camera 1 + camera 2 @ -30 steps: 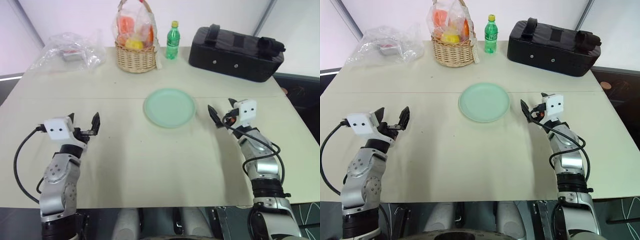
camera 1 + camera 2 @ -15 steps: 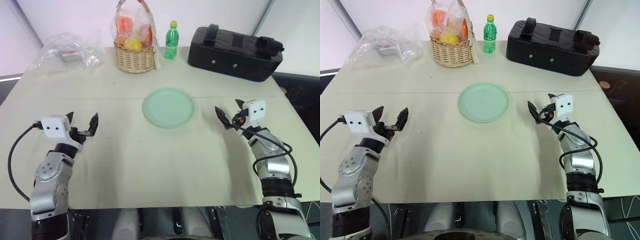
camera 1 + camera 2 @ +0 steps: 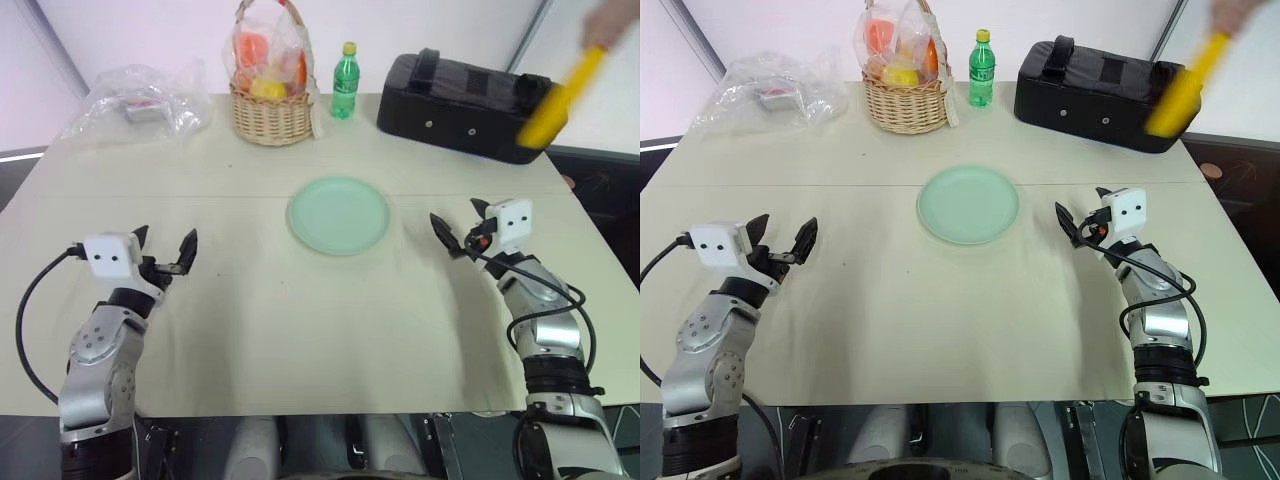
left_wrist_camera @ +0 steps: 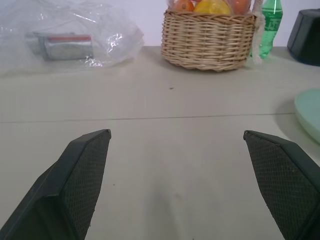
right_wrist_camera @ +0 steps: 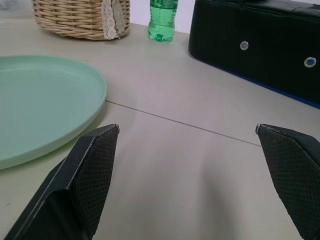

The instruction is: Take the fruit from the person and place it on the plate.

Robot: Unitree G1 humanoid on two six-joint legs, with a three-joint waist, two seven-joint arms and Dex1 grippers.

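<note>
Arm housings: we note silver-grey rounded metal segments on both arms, with darker joint rings between them.
Camera blocks: a white box sits on each wrist, with two small dark dots on its face.
Cables: a black cable loops out from each wrist block along the forearm; the right one makes one loose loop.
left gripper (image 3: 163, 246): two black tapered fingers (image 4: 80, 186), inner pads covered in a fine cross-hatch texture.
right gripper (image 3: 459, 228): same black pointed fingers (image 5: 87, 181), same diamond-pattern pads.
Markings: we can read none.
</note>
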